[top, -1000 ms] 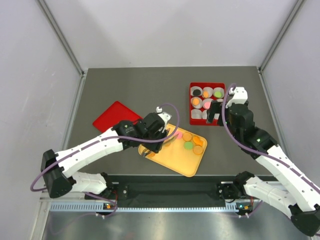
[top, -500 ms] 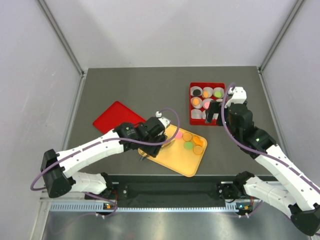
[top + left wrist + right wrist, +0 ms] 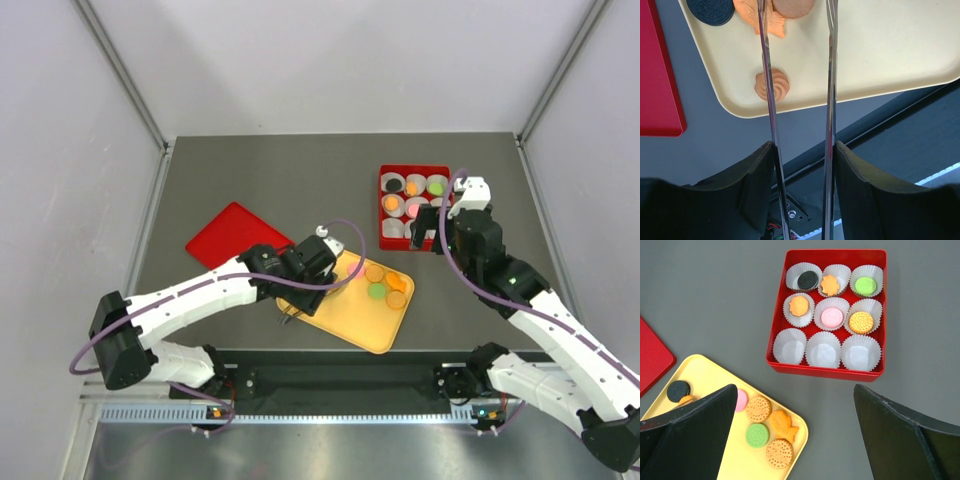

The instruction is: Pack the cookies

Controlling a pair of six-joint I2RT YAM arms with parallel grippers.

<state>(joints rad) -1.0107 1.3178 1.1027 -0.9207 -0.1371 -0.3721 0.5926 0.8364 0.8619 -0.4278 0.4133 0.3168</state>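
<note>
The cookies lie partly on a yellow tray (image 3: 352, 322) and partly in a red box (image 3: 830, 372) lined with white paper cups. Six cups hold a cookie; the three nearest cups are empty. On the tray I see a black cookie (image 3: 678, 390), a pink one (image 3: 741, 400), a green one (image 3: 757, 435) and several orange ones (image 3: 779, 453). My left gripper (image 3: 802, 150) is shut on metal tongs (image 3: 830, 100) whose blades reach over the tray (image 3: 890, 50) toward a pink cookie (image 3: 792, 5); the tong tips are out of view. My right gripper (image 3: 792, 440) hangs open above the table by the red box.
A flat red lid (image 3: 225, 232) lies left of the tray. A swirl-shaped orange cookie (image 3: 772, 85) sits near the tray's corner beside the left tong blade. The arms' base rail runs along the near table edge (image 3: 340, 380).
The left arm has shifted slightly down over the tray's left end with the tongs. The right arm has barely moved.
</note>
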